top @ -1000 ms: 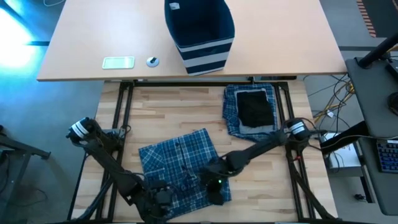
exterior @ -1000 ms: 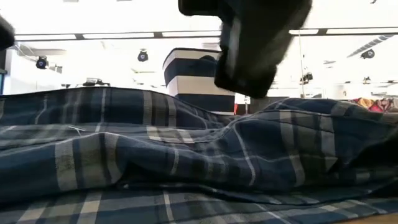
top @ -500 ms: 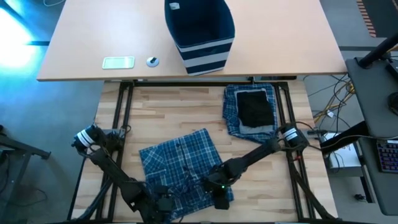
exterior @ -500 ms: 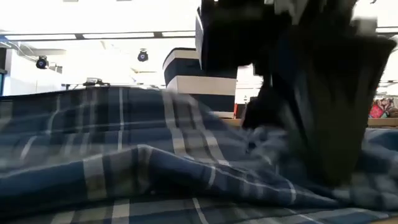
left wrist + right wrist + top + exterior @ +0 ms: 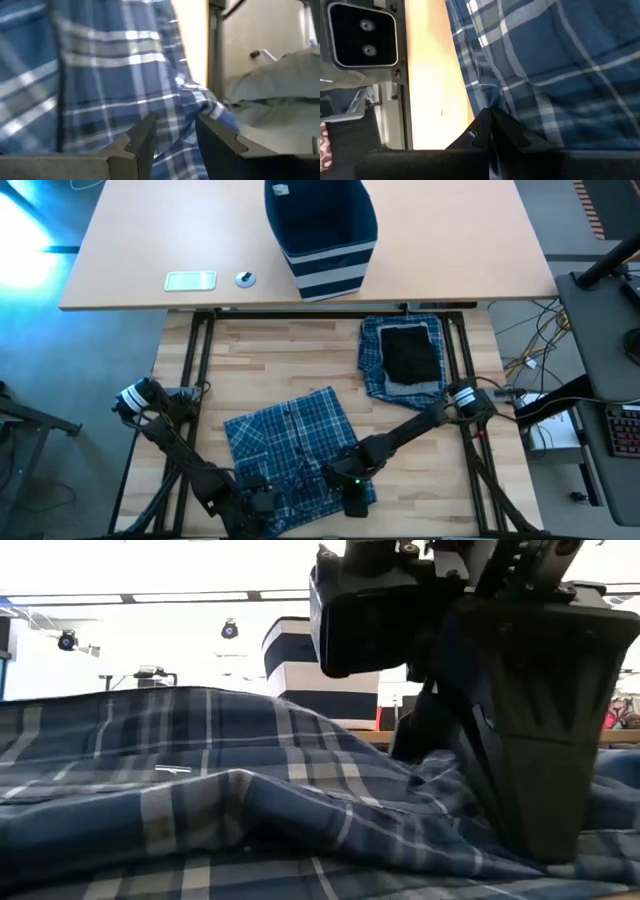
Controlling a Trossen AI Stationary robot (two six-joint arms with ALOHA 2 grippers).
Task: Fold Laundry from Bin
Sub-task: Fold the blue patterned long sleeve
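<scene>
Pale wooden boards make up the work table (image 5: 290,370), with a tan desk (image 5: 130,250) butted against its far edge carrying the navy striped bin (image 5: 320,230).

Both arms have their grippers down at the table's near edge, on the blue-and-white plaid shirt (image 5: 285,445) that lies spread a little left of centre. The shirt's long axis runs roughly from far edge to near edge, slightly skewed. The left gripper (image 5: 172,137) sits at the shirt's near-left corner, fingers partly apart with a fold of plaid hem between them; it is not yet pinching that fold, though the cloth's bunching makes contact hard to confirm. The right gripper (image 5: 352,498) is at the near-right corner, fingers closed but empty, down on the cloth by the plaid edge. With neither near corner gripped yet, the free cloth lies away from the grippers toward the far edge, so a fold would likely carry the near hem that way.

Near the table's far-right corner rests a folded stack (image 5: 402,358): plaid beneath, grey showing at its near edge, a small black piece (image 5: 411,352) on top.
</scene>
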